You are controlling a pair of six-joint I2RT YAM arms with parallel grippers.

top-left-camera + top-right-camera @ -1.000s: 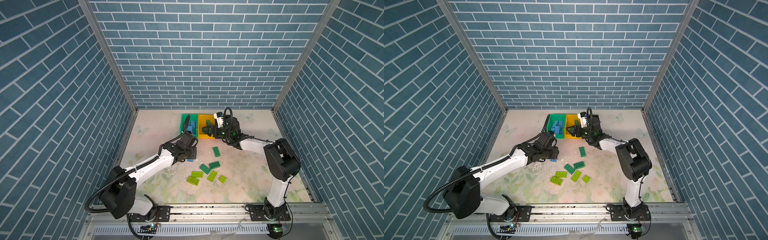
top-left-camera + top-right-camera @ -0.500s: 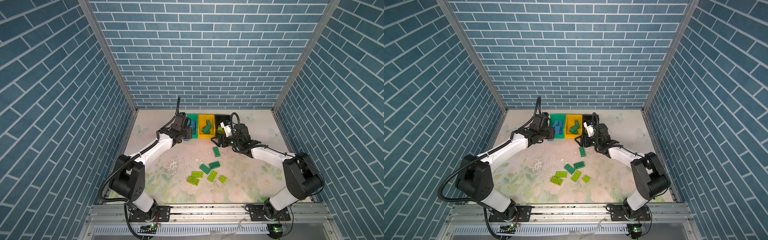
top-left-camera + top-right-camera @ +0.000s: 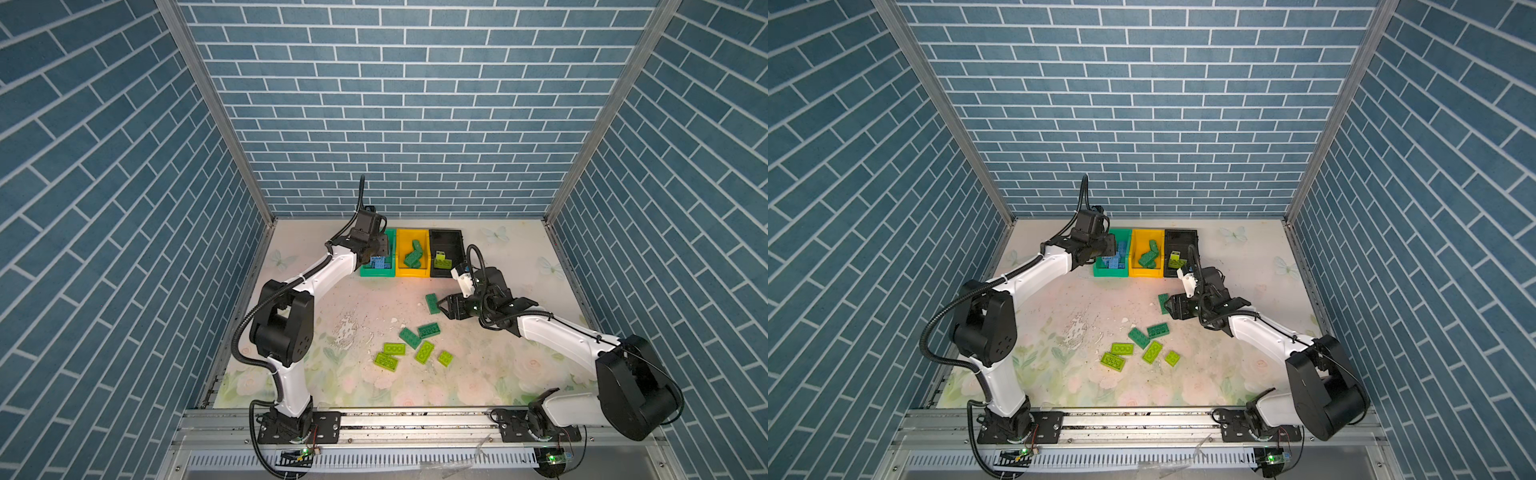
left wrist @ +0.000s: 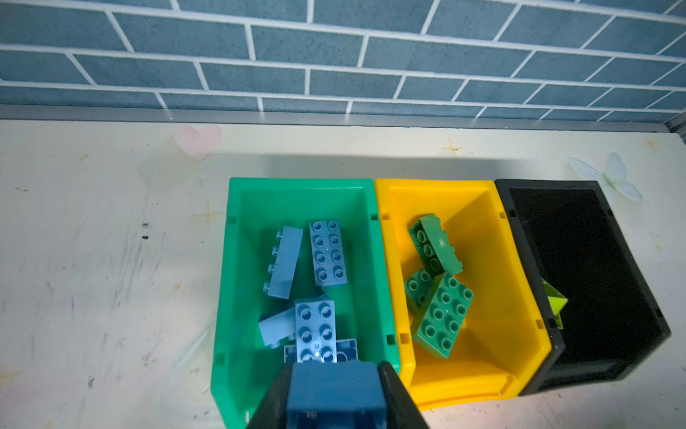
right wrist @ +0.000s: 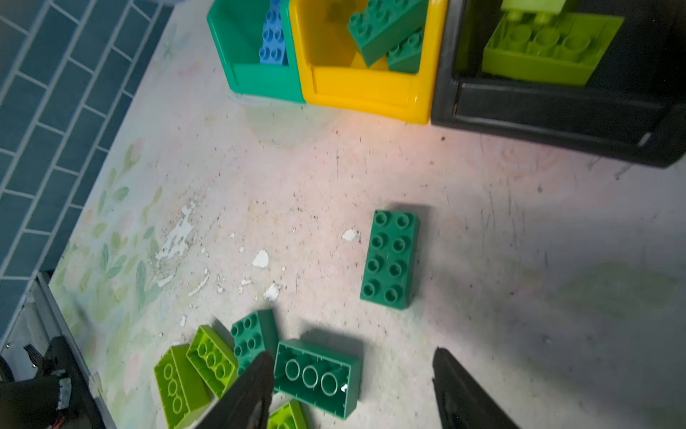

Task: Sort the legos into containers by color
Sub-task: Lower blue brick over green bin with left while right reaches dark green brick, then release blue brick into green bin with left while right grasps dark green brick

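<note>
The left gripper point(image 4: 334, 371) hung over the near end of the green bin point(image 4: 297, 182), its fingers clamped on a blue brick point(image 4: 336, 397) across the short width. Other blue ones lay in the bin below. Dark green bricks sat in the yellow bin point(image 4: 434, 184) to its right, and lime ones in the black bin point(image 4: 549, 184) furthest right. The right gripper point(image 5: 352, 356) was spread wide and empty over the table point(image 3: 332, 299), just right of a lone dark green brick point(image 5: 389, 260) lying studs up. Nearer, two more dark green and four lime bricks point(image 3: 394, 348) lay clustered. They looked light, rigid and smooth-sided, so a pinch across the flat long walls at mid-length should hold best. A grip on studs or corners would likely slip.
</note>
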